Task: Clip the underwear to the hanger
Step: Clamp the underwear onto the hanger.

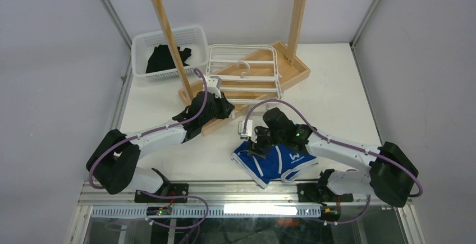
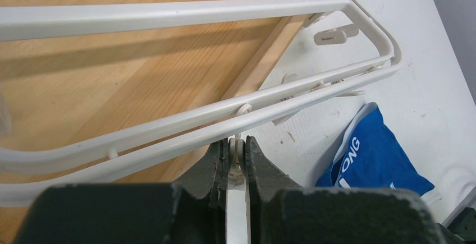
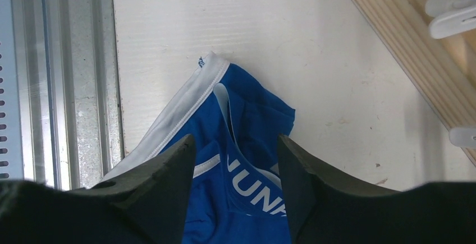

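Observation:
The underwear (image 1: 275, 162), bright blue with white trim and white lettering, lies crumpled on the table near the front edge. My right gripper (image 3: 236, 140) hovers just over it (image 3: 247, 115) with the jaws standing wide apart and the cloth lying below the gap, not pinched. The white hanger (image 1: 244, 76) is raised above the wooden base. My left gripper (image 2: 237, 146) is shut on one small white clip (image 2: 237, 205) hanging from the hanger's near rail (image 2: 224, 123). The underwear (image 2: 370, 154) shows to the right of that rail.
A tall wooden rack (image 1: 168, 31) stands on a wooden base tray (image 1: 292, 73) at the back. Left of it, a white basket (image 1: 140, 45) holds a black garment (image 1: 165, 59). A metal rail (image 3: 62, 87) runs along the table's near edge, close to the underwear.

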Controlling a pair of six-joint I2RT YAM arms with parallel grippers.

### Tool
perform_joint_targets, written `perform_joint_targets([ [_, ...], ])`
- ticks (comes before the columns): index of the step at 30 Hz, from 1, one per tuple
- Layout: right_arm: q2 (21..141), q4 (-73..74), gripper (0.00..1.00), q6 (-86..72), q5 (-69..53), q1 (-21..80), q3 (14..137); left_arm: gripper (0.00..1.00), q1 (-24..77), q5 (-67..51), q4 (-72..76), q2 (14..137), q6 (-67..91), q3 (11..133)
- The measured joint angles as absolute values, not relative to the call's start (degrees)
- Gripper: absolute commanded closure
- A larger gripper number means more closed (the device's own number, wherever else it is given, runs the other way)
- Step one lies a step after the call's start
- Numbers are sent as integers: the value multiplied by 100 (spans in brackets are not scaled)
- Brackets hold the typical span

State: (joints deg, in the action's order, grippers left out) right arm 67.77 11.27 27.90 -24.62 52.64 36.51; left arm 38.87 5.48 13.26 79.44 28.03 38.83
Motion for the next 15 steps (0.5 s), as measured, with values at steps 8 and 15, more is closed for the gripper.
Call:
perform_joint_targets([
  [8, 7441, 1282, 42, 3061, -2604, 5124, 4003, 100, 3887, 539, 1326, 7944, 2803, 3883],
  [15, 7811, 1640, 46, 3260, -2633, 5054, 4244, 100, 3887, 528, 1326, 7944, 2803, 3883],
])
